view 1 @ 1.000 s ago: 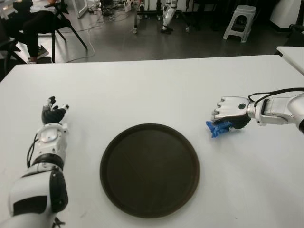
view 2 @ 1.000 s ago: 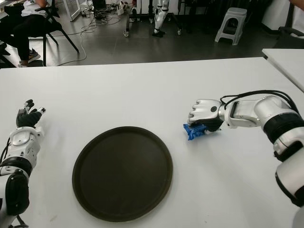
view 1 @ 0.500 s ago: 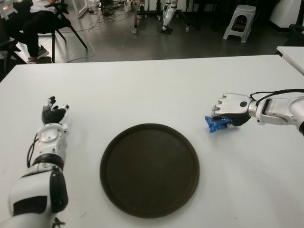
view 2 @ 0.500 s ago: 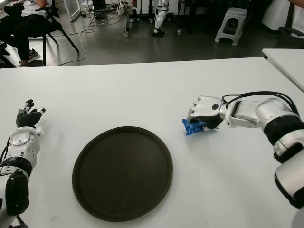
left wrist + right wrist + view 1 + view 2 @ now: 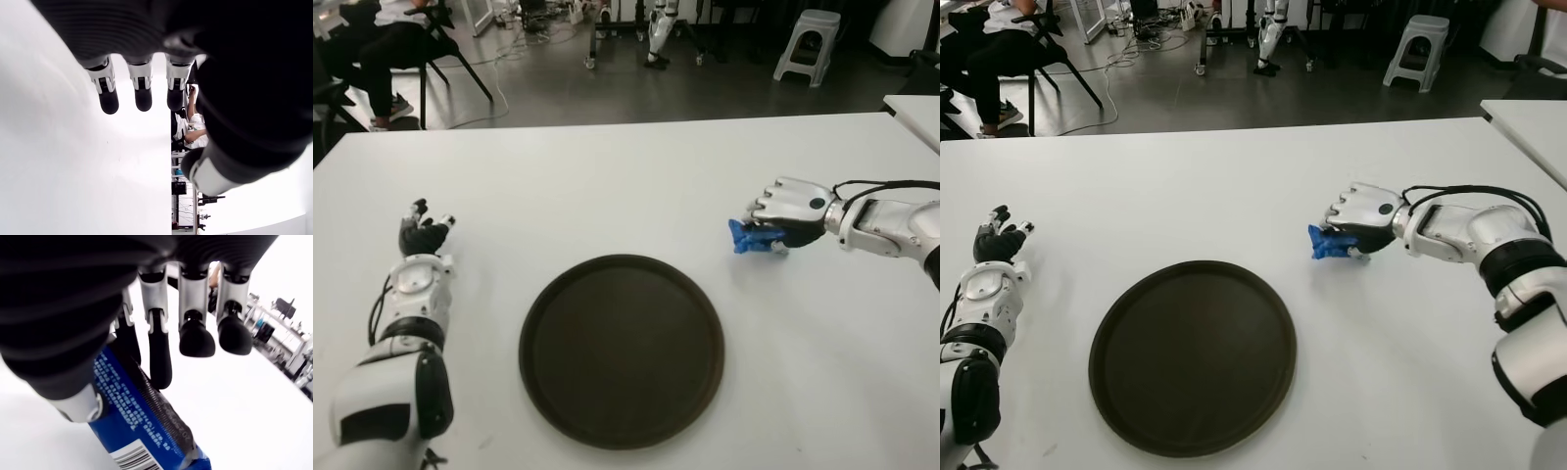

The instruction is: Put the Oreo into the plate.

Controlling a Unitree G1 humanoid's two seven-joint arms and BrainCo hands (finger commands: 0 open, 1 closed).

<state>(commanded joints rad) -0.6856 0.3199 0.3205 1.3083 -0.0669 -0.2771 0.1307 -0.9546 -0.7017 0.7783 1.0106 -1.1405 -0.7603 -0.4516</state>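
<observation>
- The right hand [image 5: 788,208] sits at about two o'clock from the plate [image 5: 621,350], fingers curled down over the Oreo [image 5: 750,237], a small blue packet pinched between thumb and fingers and poking out toward the plate.
- In the right wrist view the packet [image 5: 146,431] lies against the thumb with one finger pressed along it; the other fingertips [image 5: 196,339] curl past it without touching, so the hold looks light.
- The packet appears to be just above the white table [image 5: 607,186] or barely off it, not yet over the plate rim; which of the two I cannot tell.
- The left hand [image 5: 423,231] is idle at about nine to ten o'clock from the plate, near the table's left edge, fingers loosely extended and holding nothing.
- To do this step well: keep the pinch firm, since only part of the hand bears on the wrapper and it may slip or swivel.
- Carry it toward seven or eight o'clock, high enough to clear the raised rim.
- Release only once the packet is well inside the rim, low over the dark surface, so it does not bounce out.
</observation>
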